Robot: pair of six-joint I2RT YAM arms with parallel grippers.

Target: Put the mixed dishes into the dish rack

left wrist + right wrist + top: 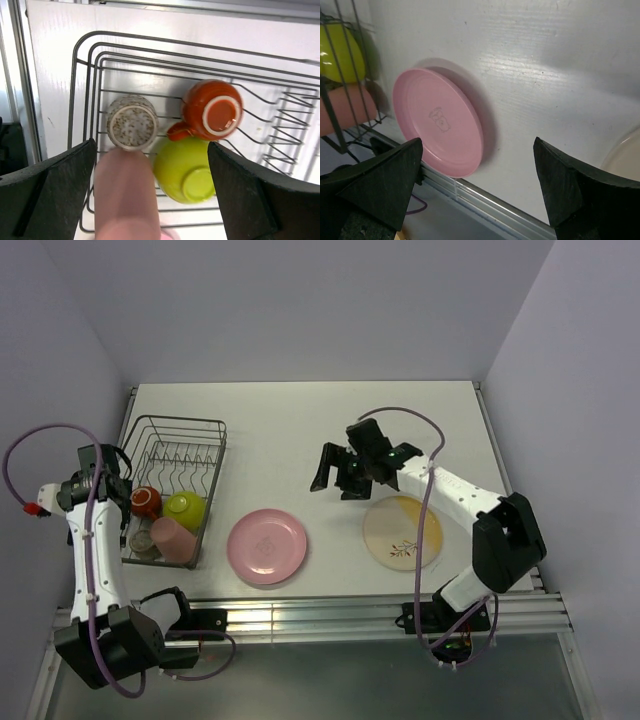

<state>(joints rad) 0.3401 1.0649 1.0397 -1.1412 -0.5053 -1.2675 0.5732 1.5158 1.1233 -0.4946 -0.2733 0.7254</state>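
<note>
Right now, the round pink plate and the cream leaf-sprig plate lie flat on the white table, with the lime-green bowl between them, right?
No: the top external view shows the lime-green bowl inside the dark wire dish rack. The pink plate and cream plate do lie flat on the table.

1. The left arm stands at the near left edge. Its white link runs almost straight up the overhead view, and a purple cable loops off the wrist.
2. The left gripper points down from that wrist. Its two black fingers are set wide apart.
3. The right arm folds at its dark elbow on the right and reaches forward and leftward.
4. The right gripper tilts downward at the end of that reach. Its black fingers are spread wide.
</note>
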